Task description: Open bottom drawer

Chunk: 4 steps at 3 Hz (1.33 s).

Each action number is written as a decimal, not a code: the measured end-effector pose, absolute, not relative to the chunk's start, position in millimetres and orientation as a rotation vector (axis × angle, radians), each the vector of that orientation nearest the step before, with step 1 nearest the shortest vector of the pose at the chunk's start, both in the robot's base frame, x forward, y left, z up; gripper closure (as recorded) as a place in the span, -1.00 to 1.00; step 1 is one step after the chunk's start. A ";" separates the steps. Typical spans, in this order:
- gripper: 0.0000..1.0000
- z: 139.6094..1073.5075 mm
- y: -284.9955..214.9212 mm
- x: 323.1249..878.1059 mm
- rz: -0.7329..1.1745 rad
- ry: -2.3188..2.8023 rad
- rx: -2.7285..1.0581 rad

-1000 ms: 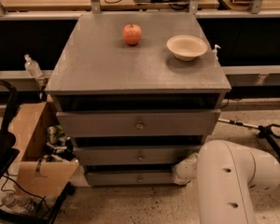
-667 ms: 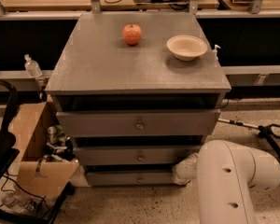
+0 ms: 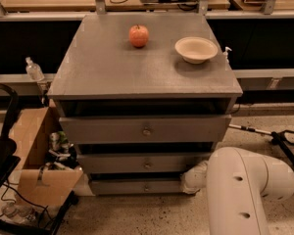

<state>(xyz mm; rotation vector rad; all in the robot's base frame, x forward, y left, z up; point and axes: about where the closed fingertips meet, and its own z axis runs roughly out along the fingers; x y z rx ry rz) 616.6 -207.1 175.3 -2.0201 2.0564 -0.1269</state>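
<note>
The grey cabinet [image 3: 142, 72] has three drawers. The bottom drawer [image 3: 122, 187] is the lowest, with a short flat front and a small round knob [image 3: 147, 186]. Its front sits back under the middle drawer [image 3: 137, 163]. My white arm [image 3: 245, 190] fills the lower right. Its end, with the gripper [image 3: 192, 178], is at the right end of the bottom drawer's front, to the right of the knob. The arm hides most of the gripper.
An apple [image 3: 138, 35] and a beige bowl [image 3: 196, 49] sit on the cabinet top. An open cardboard box [image 3: 36, 155] with clutter stands to the left of the cabinet. A black stand [image 3: 277, 136] lies on the floor at the right.
</note>
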 end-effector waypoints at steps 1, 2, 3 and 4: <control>-0.46 175.3 -207.1 616.6 -0.127 2.056 -2.020; -0.93 175.2 -207.1 616.6 -0.127 2.056 -2.020; -1.00 174.4 -206.8 615.9 -0.125 2.057 -2.021; -1.00 174.4 -206.7 615.9 -0.125 2.057 -2.021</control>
